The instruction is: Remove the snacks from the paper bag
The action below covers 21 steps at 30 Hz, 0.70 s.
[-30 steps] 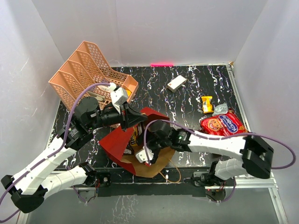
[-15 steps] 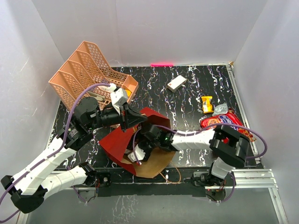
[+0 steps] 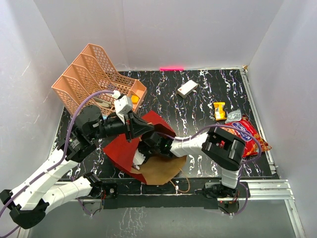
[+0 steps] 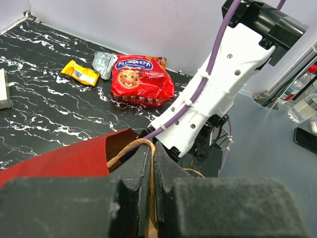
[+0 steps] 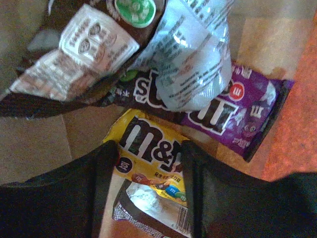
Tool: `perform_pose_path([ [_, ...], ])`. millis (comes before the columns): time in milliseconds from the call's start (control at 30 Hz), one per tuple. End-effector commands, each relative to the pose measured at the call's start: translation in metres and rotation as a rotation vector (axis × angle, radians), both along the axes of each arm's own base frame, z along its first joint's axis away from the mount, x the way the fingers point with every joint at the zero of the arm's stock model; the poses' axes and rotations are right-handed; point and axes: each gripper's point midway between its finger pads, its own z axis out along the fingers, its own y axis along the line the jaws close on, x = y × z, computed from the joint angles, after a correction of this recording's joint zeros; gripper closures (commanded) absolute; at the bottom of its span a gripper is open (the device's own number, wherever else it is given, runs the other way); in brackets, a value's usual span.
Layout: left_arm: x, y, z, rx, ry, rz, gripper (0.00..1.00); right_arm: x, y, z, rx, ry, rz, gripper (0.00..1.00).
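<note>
The dark red paper bag [image 3: 120,150] lies on its side with its brown kraft inside [image 3: 159,170] facing the arms. My left gripper [image 3: 140,128] is shut on the bag's cord handle [image 4: 147,147] and holds the mouth up. My right gripper [image 3: 141,157] is deep inside the bag, open, its fingers [image 5: 101,184] on either side of a yellow M&M's packet [image 5: 148,147]. Beside that packet lie a purple packet [image 5: 247,115], a dark brown wrapper [image 5: 74,54] and a pale shiny packet [image 5: 193,54]. The red cookie packet [image 3: 247,133], a yellow wrapper [image 3: 219,110] and a silver wrapper [image 3: 233,116] lie on the table at the right.
The peach lattice tray [image 3: 91,74] stands at the back left, close behind my left arm. A small white box [image 3: 187,88] lies at the back centre. My right arm [image 4: 218,89] crosses in front of the bag's mouth. White walls close three sides.
My right gripper has pushed further left and deeper into the bag, its arm swinging across. The left gripper keeps its hold on the handle; the bag has shifted slightly.
</note>
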Motion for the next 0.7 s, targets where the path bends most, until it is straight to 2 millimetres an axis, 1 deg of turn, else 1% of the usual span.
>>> perform_pose_path([
  [0,-0.012,0.010,0.013,-0.043,-0.042,-0.005,1.00,0.037,-0.004,0.014,0.045,-0.070,-0.150,0.50],
  [133,-0.014,0.016,0.008,-0.028,-0.035,0.014,1.00,0.051,-0.009,0.019,0.079,-0.075,-0.221,0.67],
  [200,-0.013,0.018,0.005,-0.018,-0.030,0.026,1.00,0.057,-0.011,0.027,0.114,-0.073,-0.256,0.75],
  [233,-0.013,0.019,0.001,-0.008,-0.023,0.032,1.00,0.059,-0.012,0.032,0.133,-0.074,-0.266,0.79],
  [300,-0.012,0.020,-0.003,0.001,-0.019,0.040,1.00,0.057,-0.013,0.040,0.160,-0.064,-0.259,0.83],
  [400,-0.010,0.021,-0.005,0.004,-0.021,0.048,1.00,0.042,-0.012,0.046,0.187,-0.026,-0.199,0.87],
  [433,-0.009,0.020,-0.005,0.005,-0.023,0.052,1.00,0.037,-0.012,0.054,0.210,-0.013,-0.186,0.88],
  [500,-0.006,0.021,-0.005,0.002,-0.032,0.067,1.00,0.026,-0.012,0.061,0.230,0.022,-0.155,0.91],
  [567,-0.003,0.021,-0.004,-0.001,-0.038,0.084,1.00,0.011,-0.015,0.062,0.237,0.070,-0.107,0.92],
  [667,0.002,0.022,-0.004,-0.002,-0.049,0.107,1.00,-0.013,-0.018,0.074,0.276,0.130,-0.032,0.92],
])
